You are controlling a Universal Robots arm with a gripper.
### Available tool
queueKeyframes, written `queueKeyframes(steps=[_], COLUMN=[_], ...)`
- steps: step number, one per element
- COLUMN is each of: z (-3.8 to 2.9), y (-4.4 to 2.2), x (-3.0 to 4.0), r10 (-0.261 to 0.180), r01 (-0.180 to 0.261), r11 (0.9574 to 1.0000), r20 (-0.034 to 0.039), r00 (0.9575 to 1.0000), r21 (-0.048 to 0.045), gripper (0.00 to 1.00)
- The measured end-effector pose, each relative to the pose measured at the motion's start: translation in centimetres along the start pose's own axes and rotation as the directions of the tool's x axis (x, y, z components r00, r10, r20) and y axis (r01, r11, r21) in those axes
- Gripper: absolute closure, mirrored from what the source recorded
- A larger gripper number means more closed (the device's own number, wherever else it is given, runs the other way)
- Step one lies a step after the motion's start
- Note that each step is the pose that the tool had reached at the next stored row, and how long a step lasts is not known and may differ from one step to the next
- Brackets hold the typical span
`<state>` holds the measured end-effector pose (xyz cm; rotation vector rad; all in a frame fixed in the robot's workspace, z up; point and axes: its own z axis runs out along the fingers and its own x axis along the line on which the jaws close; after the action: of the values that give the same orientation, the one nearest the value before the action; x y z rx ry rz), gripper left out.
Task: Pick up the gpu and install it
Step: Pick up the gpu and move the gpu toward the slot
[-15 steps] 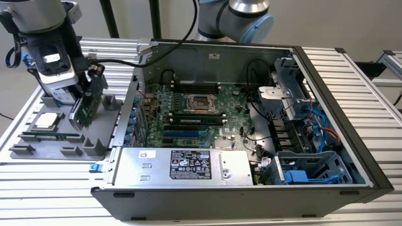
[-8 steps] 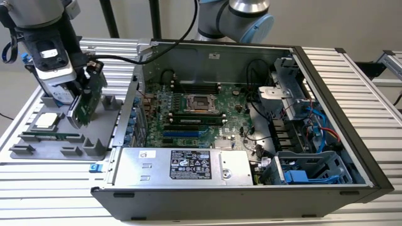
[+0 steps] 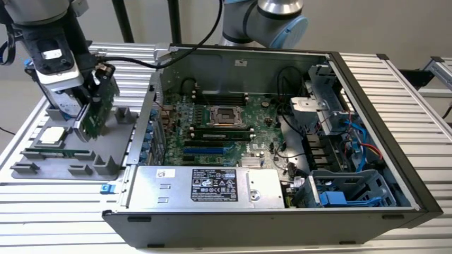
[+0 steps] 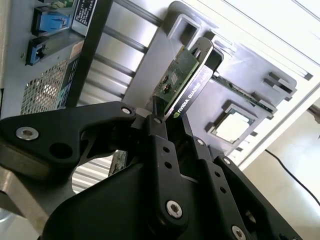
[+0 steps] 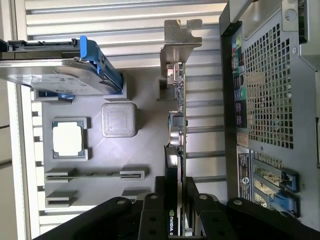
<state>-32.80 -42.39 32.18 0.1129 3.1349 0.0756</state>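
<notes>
My gripper is shut on the gpu, a thin card with a green board face. It holds the card upright over the grey parts tray at the exterior view's left, outside the computer case. In the second wrist view the black fingers clamp the card's near end, and the gpu shows its green face and black shroud edge. In the first wrist view the gpu is edge-on between the fingers, with its silver bracket at the far end. Whether the card touches the tray I cannot tell.
The open case holds a motherboard with blue slots and a silver power supply at its front. The tray carries a processor chip, a narrow memory stick and a hard drive with blue rails. Ribbed table surrounds everything.
</notes>
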Motion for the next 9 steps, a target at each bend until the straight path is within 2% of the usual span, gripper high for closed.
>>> queueKeyframes(steps=[9], z=[-1.13], y=[0.06], x=[0.00], r10=[0.000], r01=[0.000], r11=[1.0000], r20=[0.0000], r00=[1.0000], r21=[-0.0001], gripper=[1.00])
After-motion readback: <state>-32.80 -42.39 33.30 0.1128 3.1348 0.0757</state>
